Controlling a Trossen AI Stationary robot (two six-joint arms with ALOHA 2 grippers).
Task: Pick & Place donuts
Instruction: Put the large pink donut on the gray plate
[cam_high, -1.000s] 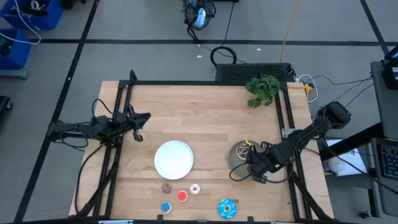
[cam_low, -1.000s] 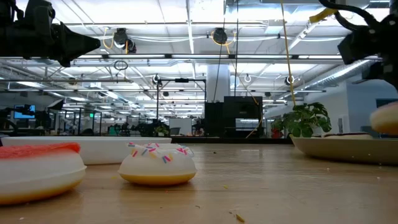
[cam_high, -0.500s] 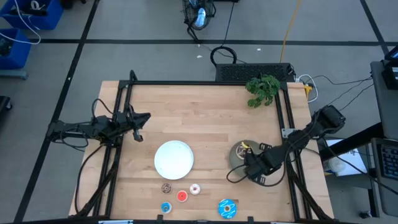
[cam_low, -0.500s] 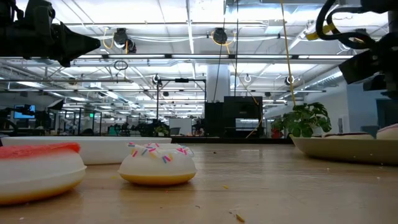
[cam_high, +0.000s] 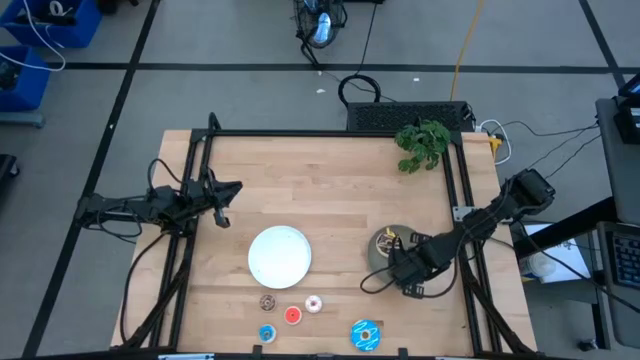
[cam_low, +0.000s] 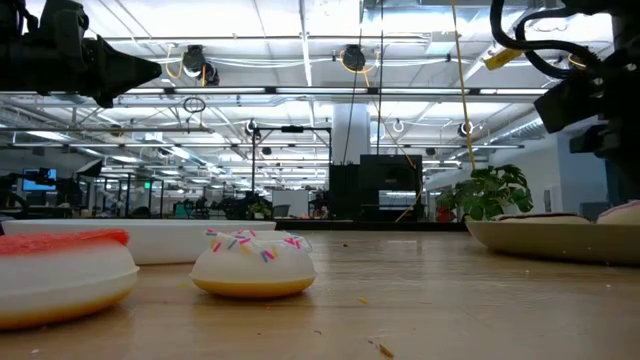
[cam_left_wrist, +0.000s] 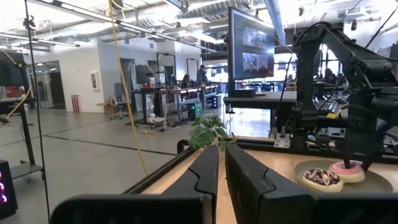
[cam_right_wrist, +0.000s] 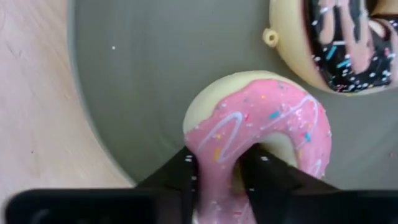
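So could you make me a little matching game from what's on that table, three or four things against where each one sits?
Things:
1. pink-iced ring donut
2. large blue sprinkled donut
3. green leafy plant
4. round white plate

Places:
A. far right corner of the table
B. on the round grey plate
C. middle of the table
D. near edge, right of the tiny donuts

Pairs: 1-B, 2-D, 3-A, 4-C

White plate sat at table centre-front; grey plate at its 3 o'clock, two donuts on it. Four donuts lay at white plate's 6 o'clock. Plant at table's 1 o'clock.
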